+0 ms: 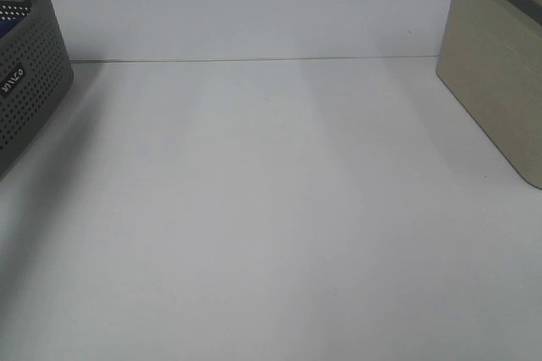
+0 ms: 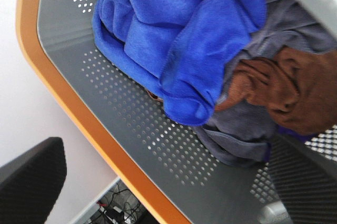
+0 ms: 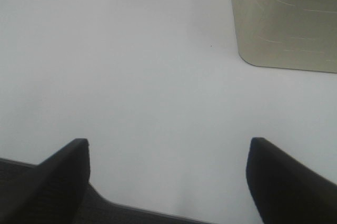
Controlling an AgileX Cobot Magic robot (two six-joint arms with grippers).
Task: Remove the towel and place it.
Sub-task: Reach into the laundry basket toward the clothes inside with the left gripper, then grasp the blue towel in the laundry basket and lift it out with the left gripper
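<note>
Left pincer (image 2: 168,153) hangs wide open, empty, over one grey basket (image 2: 131,129). One towel (image 2: 174,40) lies bunched inside, touching one brown cloth (image 2: 284,87) and one grey cloth (image 2: 237,140); a deep bite could drag those out too. Right pincer (image 3: 168,145) gapes empty over the table (image 3: 131,50), near one bin (image 3: 284,19).

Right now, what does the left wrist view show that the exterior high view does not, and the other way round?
Only the left wrist view: the inside of the basket, where the towel lies heaped against a brown cloth and a grey cloth, with the left gripper open and pointing into it.
Only the exterior high view: the beige bin at the right and the wide stretch of the table.
Both: the perforated basket and the white table.
</note>
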